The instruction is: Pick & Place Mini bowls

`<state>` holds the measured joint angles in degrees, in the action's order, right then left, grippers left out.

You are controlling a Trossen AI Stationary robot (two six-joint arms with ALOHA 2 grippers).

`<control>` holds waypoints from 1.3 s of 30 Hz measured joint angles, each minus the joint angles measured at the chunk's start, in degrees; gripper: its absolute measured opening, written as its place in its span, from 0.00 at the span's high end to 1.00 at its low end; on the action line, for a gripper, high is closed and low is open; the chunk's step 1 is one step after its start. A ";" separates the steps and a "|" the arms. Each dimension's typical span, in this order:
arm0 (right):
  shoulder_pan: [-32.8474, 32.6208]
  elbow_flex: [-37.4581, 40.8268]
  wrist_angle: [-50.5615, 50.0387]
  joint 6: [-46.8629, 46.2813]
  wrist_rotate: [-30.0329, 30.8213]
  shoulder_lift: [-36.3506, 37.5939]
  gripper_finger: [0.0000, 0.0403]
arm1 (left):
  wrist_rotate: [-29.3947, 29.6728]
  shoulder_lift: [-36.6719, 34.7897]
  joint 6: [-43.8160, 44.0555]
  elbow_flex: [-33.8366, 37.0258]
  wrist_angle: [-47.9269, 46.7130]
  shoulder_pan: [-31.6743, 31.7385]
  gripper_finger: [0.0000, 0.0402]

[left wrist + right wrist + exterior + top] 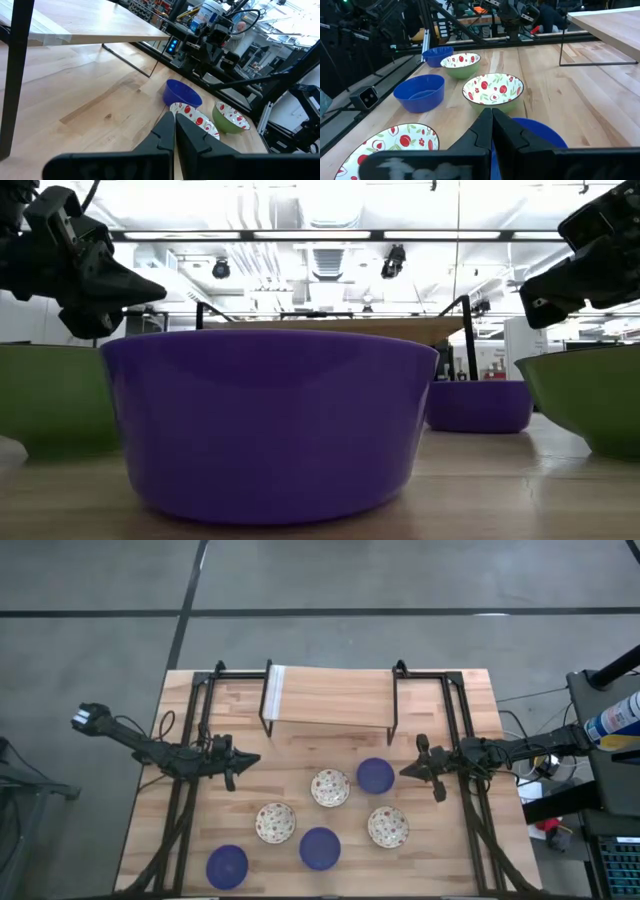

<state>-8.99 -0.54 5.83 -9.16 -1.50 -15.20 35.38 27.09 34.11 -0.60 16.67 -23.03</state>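
Note:
Six mini bowls sit upright on their bases on the wooden table. Three are blue: one point(375, 776) just in front of my right gripper, one point(320, 848) near the front edge and one point(227, 867) at the front left. Three are white inside with a red pattern and green outside point(330, 788) point(275, 823) point(388, 827). My left gripper point(252, 758) hovers shut to the left of the bowls, pointing toward them. My right gripper point(405, 771) hovers shut beside the far right blue bowl point(542, 134). Neither touches anything.
A raised wooden shelf point(330, 695) on thin black legs stands over the middle of the table's far part. Black frame rails point(190, 800) point(470, 810) run along both sides. Bare wood lies between the shelf and the bowls. Equipment stands beyond the table's right edge.

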 joint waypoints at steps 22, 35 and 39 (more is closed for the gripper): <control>-0.63 -0.02 2.27 -13.57 -9.92 -2.85 0.98 | 0.56 0.02 9.97 -0.01 5.87 0.07 0.98; -13.44 -0.02 12.64 -13.14 1.95 -9.91 0.98 | 8.96 1.05 13.32 -0.01 8.22 0.09 0.98; -17.01 -0.02 16.47 -10.63 8.31 -13.14 0.98 | 2.39 1.77 6.73 -0.01 8.24 0.09 0.98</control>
<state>-26.01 -0.56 22.29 -19.79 6.82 -28.34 37.76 28.86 40.83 -0.61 24.90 -22.94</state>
